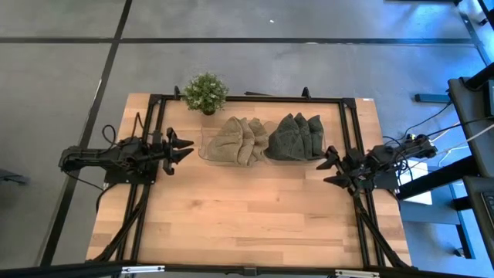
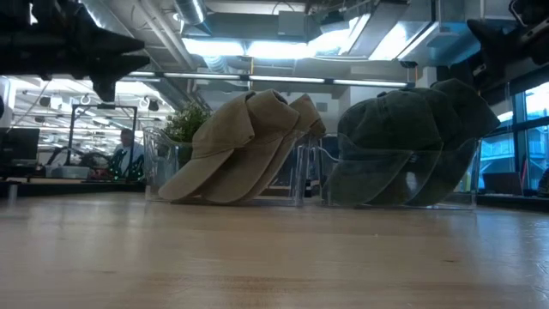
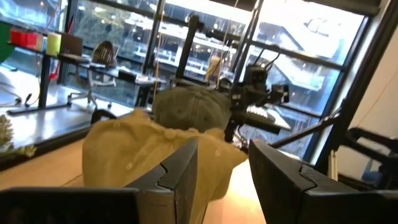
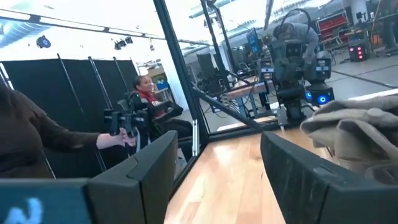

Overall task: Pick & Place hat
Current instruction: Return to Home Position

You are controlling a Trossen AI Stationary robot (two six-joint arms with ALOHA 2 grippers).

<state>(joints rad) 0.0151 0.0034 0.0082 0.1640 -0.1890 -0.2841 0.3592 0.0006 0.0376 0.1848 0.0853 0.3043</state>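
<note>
Several tan caps (image 1: 238, 140) stand stacked in a clear holder, brims down toward the table; the low view shows the tan caps (image 2: 244, 146) leaning together. Beside them, dark green caps (image 1: 296, 138) fill a second clear holder, the green caps (image 2: 413, 142) upright too. My left gripper (image 1: 185, 150) hovers open just left of the tan stack, and the left wrist view looks over the tan cap (image 3: 149, 155) past my left gripper (image 3: 224, 168). My right gripper (image 1: 332, 170) is open, right of the green stack, above the table; the right wrist view shows my right gripper (image 4: 217, 165).
A small potted plant (image 1: 205, 93) stands at the table's far edge behind the tan caps. A black frame (image 1: 255, 99) borders the wooden table (image 1: 247, 216), whose near half is bare wood. People show in the room beyond in the right wrist view.
</note>
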